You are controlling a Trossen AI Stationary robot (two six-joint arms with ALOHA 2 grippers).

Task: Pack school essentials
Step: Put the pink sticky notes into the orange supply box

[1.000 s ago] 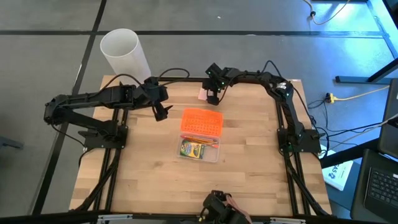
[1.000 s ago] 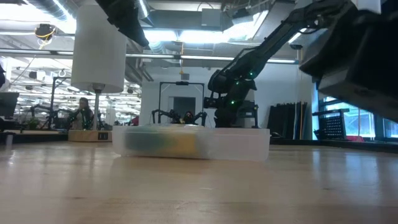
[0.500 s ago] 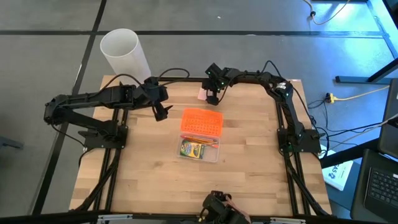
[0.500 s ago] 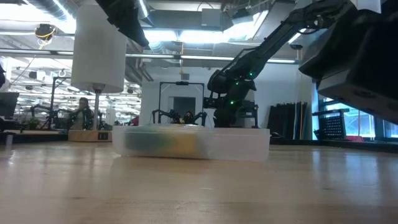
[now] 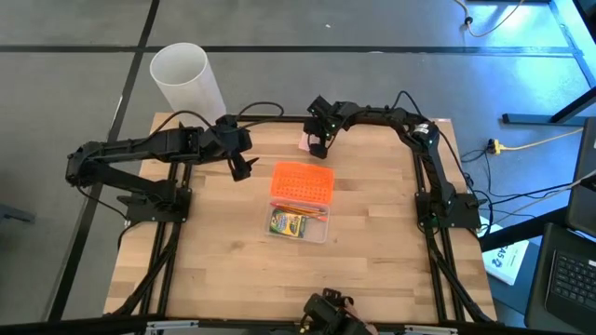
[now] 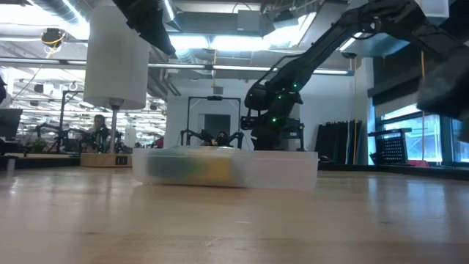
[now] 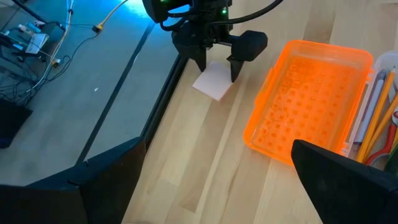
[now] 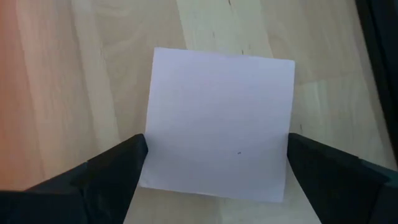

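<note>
A small pale pink square of paper (image 8: 221,124) lies flat on the table near its far edge (image 5: 304,140) (image 7: 211,84). My right gripper (image 8: 217,149) (image 5: 317,144) points down over it, open, with one finger on each side of the paper, close to its edges. The clear plastic box (image 5: 298,221) (image 6: 223,167) sits mid-table and holds the green-and-yellow crayon box (image 5: 289,224) and thin orange and wood-coloured pencils (image 7: 379,115). Its orange lid (image 5: 301,182) (image 7: 308,96) lies beside it on the far side. My left gripper (image 5: 244,167) (image 7: 216,149) hovers open left of the lid.
A tall white cylinder (image 5: 186,79) (image 6: 116,62) stands off the table's far left corner. The dark frame rail (image 7: 158,106) runs along the far edge close to the paper. Bare wood (image 5: 223,261) lies to the left and near side of the box.
My left arm has kept still; my right arm has shifted slightly. A large dark blurred shape close to the low camera, at that picture's right, has drawn back and now covers less of the view.
</note>
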